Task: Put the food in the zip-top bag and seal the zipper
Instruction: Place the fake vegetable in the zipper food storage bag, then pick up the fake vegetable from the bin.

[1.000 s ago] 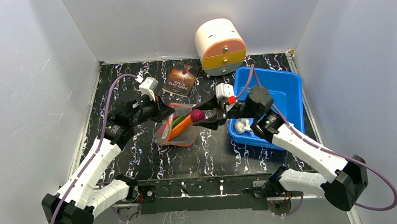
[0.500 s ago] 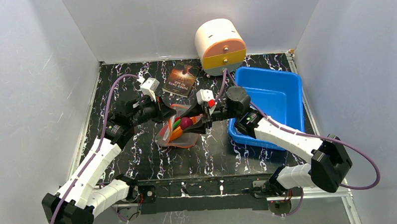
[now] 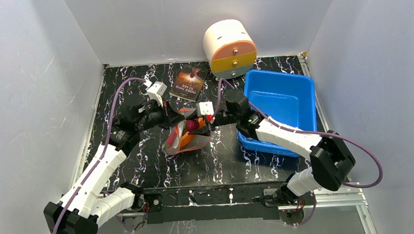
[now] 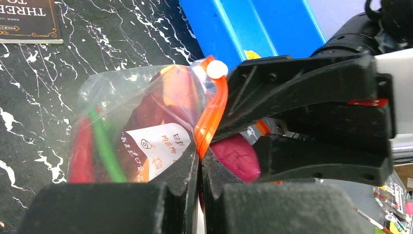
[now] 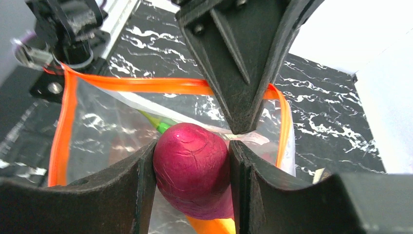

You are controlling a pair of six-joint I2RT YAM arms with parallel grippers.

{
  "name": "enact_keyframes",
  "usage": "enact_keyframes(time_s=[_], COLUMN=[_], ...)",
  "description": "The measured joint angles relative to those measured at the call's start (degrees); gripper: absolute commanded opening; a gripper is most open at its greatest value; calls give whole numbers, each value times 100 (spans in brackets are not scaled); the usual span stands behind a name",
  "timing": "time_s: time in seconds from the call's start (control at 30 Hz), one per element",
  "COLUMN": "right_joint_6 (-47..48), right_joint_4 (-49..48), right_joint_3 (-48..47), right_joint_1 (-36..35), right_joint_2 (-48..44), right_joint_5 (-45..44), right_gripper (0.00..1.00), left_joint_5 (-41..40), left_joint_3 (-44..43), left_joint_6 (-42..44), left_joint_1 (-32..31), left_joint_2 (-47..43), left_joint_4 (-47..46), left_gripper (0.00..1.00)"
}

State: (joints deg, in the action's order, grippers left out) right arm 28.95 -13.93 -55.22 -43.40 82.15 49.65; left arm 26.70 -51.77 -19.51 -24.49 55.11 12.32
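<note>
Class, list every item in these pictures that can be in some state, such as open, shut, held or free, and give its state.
left gripper: shut on the zipper
right gripper: shut on the magenta piece
zip-top bag: mouth open, rim pinched
magenta piece: held at the bag's mouth
green stick: loose inside the bag
drawer unit: all three drawers shut
book: closed, lying flat

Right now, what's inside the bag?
Through the clear bag: a green stick, a red chili, an orange-brown piece. The right gripper holds a magenta piece at its mouth. The printed label covers what lies behind it.
</note>
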Motion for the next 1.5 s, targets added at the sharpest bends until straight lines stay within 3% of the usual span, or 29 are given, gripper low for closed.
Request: enact_keyframes(time_s=[0.23, 0.57, 0.97, 1.2, 1.5], right_joint_6=[1121, 1294, -1292, -2918, -3995], right_joint_4=[892, 1668, 1290, 1991, 3491], right_joint_3=[-603, -608, -302, -590, -1056], right_joint_1=[-2, -11, -11, -11, 4], right_joint_2=[551, 173, -1316, -1631, -1515], right_joint_5=[-256, -586, -1134, -2826, -5250], right_gripper=[70, 69, 65, 65, 68], left_joint_5=[24, -249, -898, -1198, -1379], left_joint_3=[0, 0, 0, 0, 120], left_joint_6=[48, 247, 866, 1097, 1165], left_joint_1=[2, 0, 0, 0, 0], left_joint_2=[0, -2, 131, 153, 26], left_joint_4=[20, 120, 262, 367, 402], left_gripper=[0, 0, 0, 0, 0])
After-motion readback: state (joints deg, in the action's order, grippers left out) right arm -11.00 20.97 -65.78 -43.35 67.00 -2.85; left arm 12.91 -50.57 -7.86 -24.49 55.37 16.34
